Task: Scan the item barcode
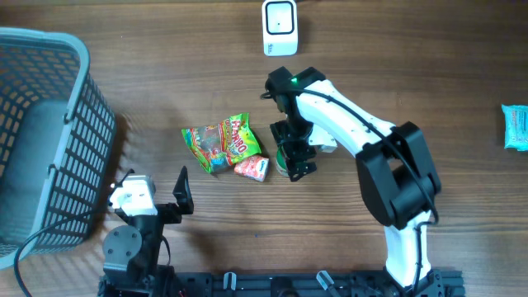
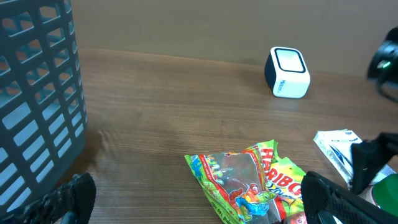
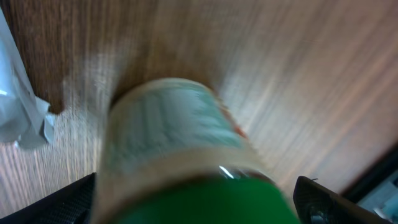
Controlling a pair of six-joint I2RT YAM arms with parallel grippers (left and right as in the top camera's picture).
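My right gripper [image 3: 194,202] is open as wide as it goes. The jar [image 3: 174,137] with the green lid is between its fingers, but I cannot tell if they touch it. The jar is on the table [image 1: 165,66], near the candy bag [image 1: 219,144] and well apart from the white scanner [image 1: 279,26]. My left gripper [image 2: 199,205] is wide open too and holds nothing.

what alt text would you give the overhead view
The right end effector, open, straddles a green-lidded container at the middle of a wooden table, beside a Haribo candy bag and a small pink packet. A white scanner stands at the far edge, a grey basket at the left, and the left end effector sits open near the basket.
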